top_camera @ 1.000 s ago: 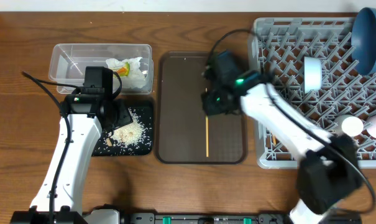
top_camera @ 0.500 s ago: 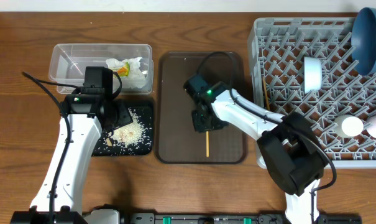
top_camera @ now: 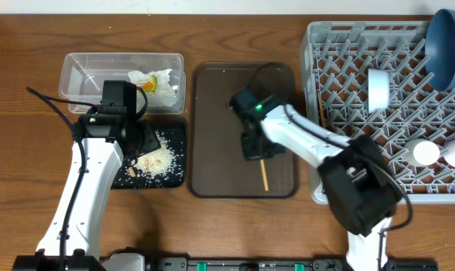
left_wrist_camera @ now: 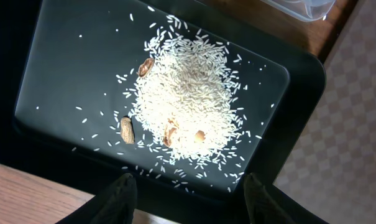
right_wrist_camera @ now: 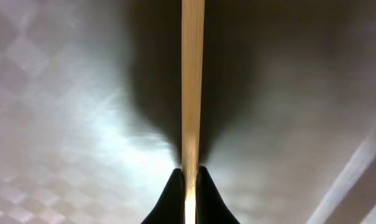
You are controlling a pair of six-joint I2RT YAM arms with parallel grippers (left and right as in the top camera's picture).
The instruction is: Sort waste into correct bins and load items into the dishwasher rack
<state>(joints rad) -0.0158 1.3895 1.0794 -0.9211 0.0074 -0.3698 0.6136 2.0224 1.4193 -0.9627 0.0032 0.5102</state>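
Over the brown serving tray (top_camera: pixel 212 98), my right gripper (top_camera: pixel 256 147) is shut on the middle of a thin wooden chopstick (top_camera: pixel 264 175). In the right wrist view, the chopstick (right_wrist_camera: pixel 192 81) runs straight out from the pinching right gripper (right_wrist_camera: pixel 191 177). A second chopstick (top_camera: pixel 321 105) leans in the grey dishwasher rack (top_camera: pixel 340 45), which also holds the dark blue bowl (top_camera: pixel 447 45) and cups (top_camera: pixel 423 153). My left gripper (left_wrist_camera: pixel 189 186) hangs open above the black tray (left_wrist_camera: pixel 63 74) with its heap of rice (left_wrist_camera: pixel 188 99). The clear tub (top_camera: pixel 84 75) holds the napkin (top_camera: pixel 164 84) and wrapper (top_camera: pixel 146 87).
A few brown nut pieces (left_wrist_camera: pixel 127 129) lie in the rice. The black tray (top_camera: pixel 178 177) lies just left of the serving tray, and the rack's wall (top_camera: pixel 315 150) stands close on the right. Bare wood (top_camera: pixel 31 150) lies to the left.
My right gripper came down over the chopstick's middle and shut on it. The chopstick has shifted a little to the right on the tray. The left arm has not moved.
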